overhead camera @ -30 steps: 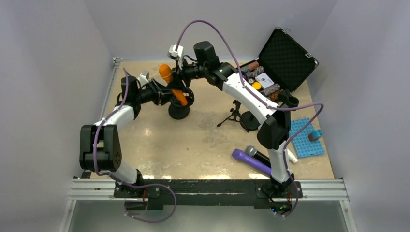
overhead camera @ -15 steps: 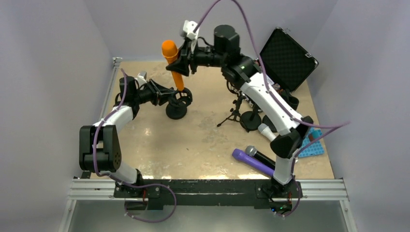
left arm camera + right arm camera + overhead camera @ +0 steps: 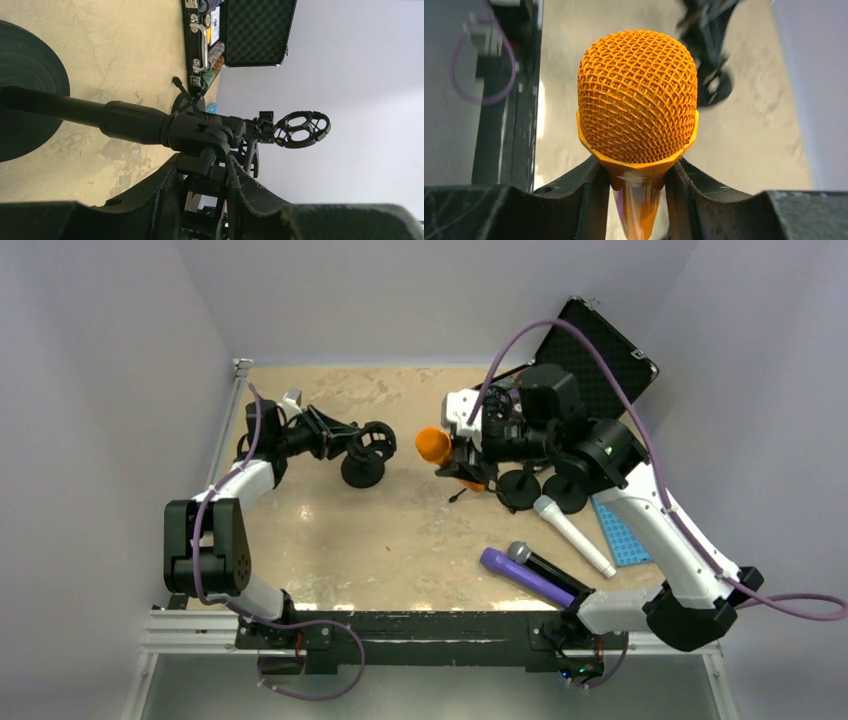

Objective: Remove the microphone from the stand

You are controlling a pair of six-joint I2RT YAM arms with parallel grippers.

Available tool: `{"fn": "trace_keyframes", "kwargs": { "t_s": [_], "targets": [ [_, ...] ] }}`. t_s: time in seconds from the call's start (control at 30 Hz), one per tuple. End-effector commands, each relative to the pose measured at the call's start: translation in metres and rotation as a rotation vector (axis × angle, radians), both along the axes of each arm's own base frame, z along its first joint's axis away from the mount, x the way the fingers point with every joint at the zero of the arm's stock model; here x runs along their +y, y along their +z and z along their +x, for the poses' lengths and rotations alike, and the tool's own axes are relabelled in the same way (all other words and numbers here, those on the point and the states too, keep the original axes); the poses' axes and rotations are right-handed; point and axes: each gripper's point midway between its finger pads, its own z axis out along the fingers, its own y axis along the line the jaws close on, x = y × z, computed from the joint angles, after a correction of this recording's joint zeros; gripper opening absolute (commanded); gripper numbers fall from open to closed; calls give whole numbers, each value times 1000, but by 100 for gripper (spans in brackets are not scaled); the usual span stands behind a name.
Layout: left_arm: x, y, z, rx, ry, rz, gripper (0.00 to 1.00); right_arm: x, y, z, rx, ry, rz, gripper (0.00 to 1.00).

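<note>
While the left gripper is hanging on to the stand, the right gripper is holding the orange microphone well clear of it. So the mic is off the stand and up in the air over the middle of the desk, a bit toward the far edge, with its mesh head pointing toward the left edge.

On the right wrist camera, the fingers are only slightly apart and are pinching the mic's neck right under the mesh head. One finger is pressing on each side.

The left fingers are sitting just as narrow. They're squeezing the swivel joint where the stand's pole is meeting its ring clip. Both look to be touching it. The stand's round base is resting on the desk toward the far-left corner.

Other stuff is lying around too. A purple microphone and a black microphone are lying side by side near the front edge, right of center. A white microphone is lying just beyond them. An open case is sitting at the far-right corner, and a blue tray is lying along the right edge.
</note>
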Motion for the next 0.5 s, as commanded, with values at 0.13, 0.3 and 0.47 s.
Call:
{"fn": "trace_keyframes", "kwargs": {
  "t_s": [0.13, 0.3, 0.47],
  "targets": [
    [3, 40, 15, -167, -22, -3, 0, -108, -133, -60, 173, 35, -585, 0],
    [3, 43, 15, -172, -16, -5, 0, -162, -195, -75, 275, -24, -864, 0],
    [3, 47, 11, -185, -14, 0, 0, -209, -256, -59, 326, -257, -1017, 0]
  ]
}}
